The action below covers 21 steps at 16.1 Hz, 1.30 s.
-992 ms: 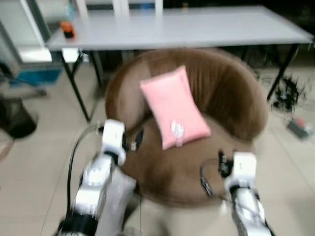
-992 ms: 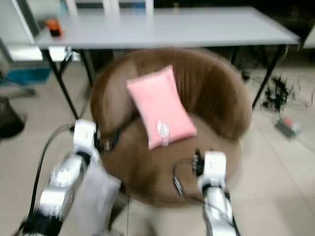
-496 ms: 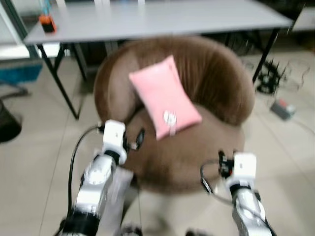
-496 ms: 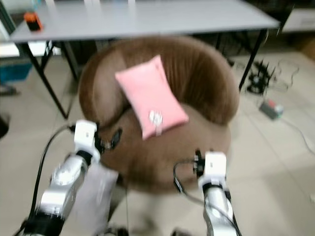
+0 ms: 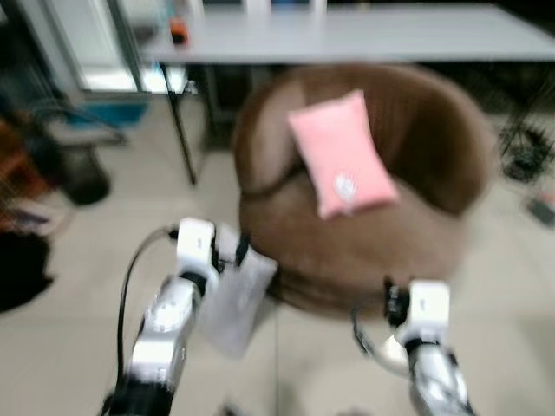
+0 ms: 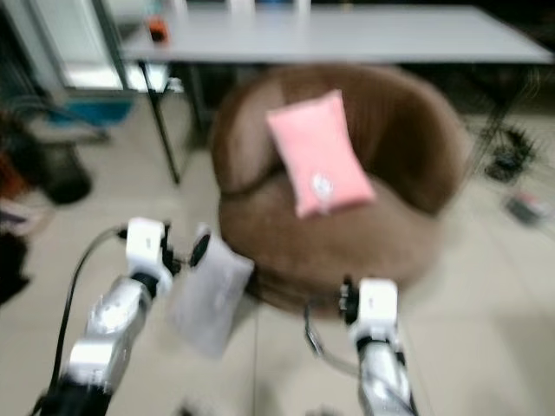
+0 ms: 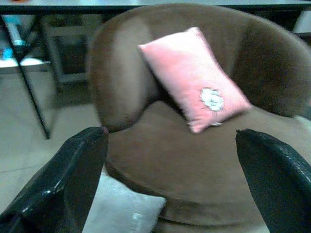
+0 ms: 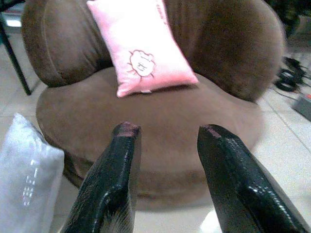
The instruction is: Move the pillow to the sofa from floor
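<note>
A pale grey pillow (image 5: 237,296) stands on the tiled floor, leaning against the front left of the round brown sofa (image 5: 373,251). A pink pillow (image 5: 342,163) with a small white picture rests against the sofa's backrest. My left gripper (image 7: 170,131) is open wide, held in front of the sofa with the grey pillow (image 7: 121,213) just below it. My right gripper (image 8: 168,128) is open too, facing the sofa's seat from the front, with the grey pillow (image 8: 24,184) off to its side. Neither gripper holds anything.
A long grey table (image 5: 347,39) stands behind the sofa, with an orange object (image 5: 178,30) on its left end. Dark clutter (image 5: 26,260) lies on the floor at far left, and cables (image 5: 529,147) at the right. Tiled floor lies open in front of the sofa.
The camera has swung, so the sofa now sits further right in view and more of the grey pillow shows by my left arm. Both arms have moved a little.
</note>
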Motion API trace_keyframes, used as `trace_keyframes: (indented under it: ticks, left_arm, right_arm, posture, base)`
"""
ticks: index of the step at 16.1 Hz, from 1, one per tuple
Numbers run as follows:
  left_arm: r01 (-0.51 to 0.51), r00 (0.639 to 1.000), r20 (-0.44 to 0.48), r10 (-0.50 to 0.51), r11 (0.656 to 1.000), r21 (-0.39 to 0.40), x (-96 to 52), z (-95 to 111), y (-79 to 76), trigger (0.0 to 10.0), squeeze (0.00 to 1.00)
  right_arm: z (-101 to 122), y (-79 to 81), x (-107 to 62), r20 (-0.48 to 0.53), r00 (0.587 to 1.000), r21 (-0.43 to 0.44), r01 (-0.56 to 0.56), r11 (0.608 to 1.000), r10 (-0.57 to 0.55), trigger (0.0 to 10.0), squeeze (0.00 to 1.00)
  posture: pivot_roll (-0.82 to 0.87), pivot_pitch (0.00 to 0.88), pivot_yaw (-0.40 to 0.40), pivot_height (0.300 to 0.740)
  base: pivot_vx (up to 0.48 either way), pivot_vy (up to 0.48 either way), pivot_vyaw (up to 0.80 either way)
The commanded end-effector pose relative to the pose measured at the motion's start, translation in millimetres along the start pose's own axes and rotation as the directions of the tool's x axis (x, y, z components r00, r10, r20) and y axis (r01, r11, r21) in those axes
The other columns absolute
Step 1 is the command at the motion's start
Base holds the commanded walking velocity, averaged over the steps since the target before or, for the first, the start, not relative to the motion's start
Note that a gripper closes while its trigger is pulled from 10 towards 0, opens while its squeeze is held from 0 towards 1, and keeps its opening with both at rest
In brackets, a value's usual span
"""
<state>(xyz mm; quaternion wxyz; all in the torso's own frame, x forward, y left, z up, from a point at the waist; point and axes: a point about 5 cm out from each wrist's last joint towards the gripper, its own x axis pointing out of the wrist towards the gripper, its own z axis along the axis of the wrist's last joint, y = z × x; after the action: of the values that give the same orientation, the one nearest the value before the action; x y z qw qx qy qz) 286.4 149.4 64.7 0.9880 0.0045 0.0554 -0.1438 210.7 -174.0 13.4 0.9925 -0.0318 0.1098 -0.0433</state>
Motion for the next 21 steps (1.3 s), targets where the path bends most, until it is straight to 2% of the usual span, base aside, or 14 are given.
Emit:
trace_keyframes:
  ticks: [1,3,4,9,12,21]
  left_arm:
    - [0.013,1.0,0.027,-0.013,1.0,0.002,3.9,7.7,-3.0,10.0,0.04]
    - [0.027,0.999,0.024,-0.026,1.0,-0.005,4.0,7.0,-4.2,10.0,0.04]
    - [0.029,0.999,0.024,-0.029,1.0,-0.006,3.5,6.5,-4.6,10.0,0.0]
    - [0.035,0.999,0.018,-0.035,0.999,-0.004,4.1,6.8,-5.8,10.0,0.0]
    - [0.035,0.999,-0.005,-0.035,0.999,0.009,6.9,6.5,-6.6,10.0,0.0]
    - [0.052,0.998,-0.018,-0.052,0.998,-0.023,8.4,7.0,-6.9,10.0,0.0]
  right_arm:
    - [5.3,-4.1,2.7,0.02,1.0,-0.004,0.013,1.0,-0.013,10.0,0.0]
    - [5.0,-4.6,2.1,0.018,1.0,-0.005,0.013,1.0,-0.013,10.0,0.0]
    - [4.5,-4.8,1.9,0.016,1.0,-0.006,0.013,1.0,-0.013,10.0,0.0]
    - [2.6,-4.2,1.3,0.005,1.0,-0.005,0.014,1.0,-0.014,10.0,0.0]
    - [1.0,-4.4,2.2,-0.005,1.0,-0.003,0.015,1.0,-0.015,10.0,0.0]
    - [-4.4,-3.9,3.9,-0.037,0.999,0.005,0.015,1.0,-0.015,10.0,0.0]
  posture:
    - [0.01,0.005,0.045,0.74]
    - [0.01,0.006,0.044,0.74]
    - [0.01,0.007,0.044,0.74]
    - [0.01,0.015,0.045,0.74]
    - [0.01,0.017,0.045,0.74]
    - [0.01,0.006,0.048,0.74]
  base:
    - [0.0,0.0,0.0]
    - [0.0,0.0,0.0]
    - [0.0,0.0,0.0]
    - [0.0,0.0,0.0]
    - [0.0,0.47,0.0]
    - [0.0,0.462,0.0]
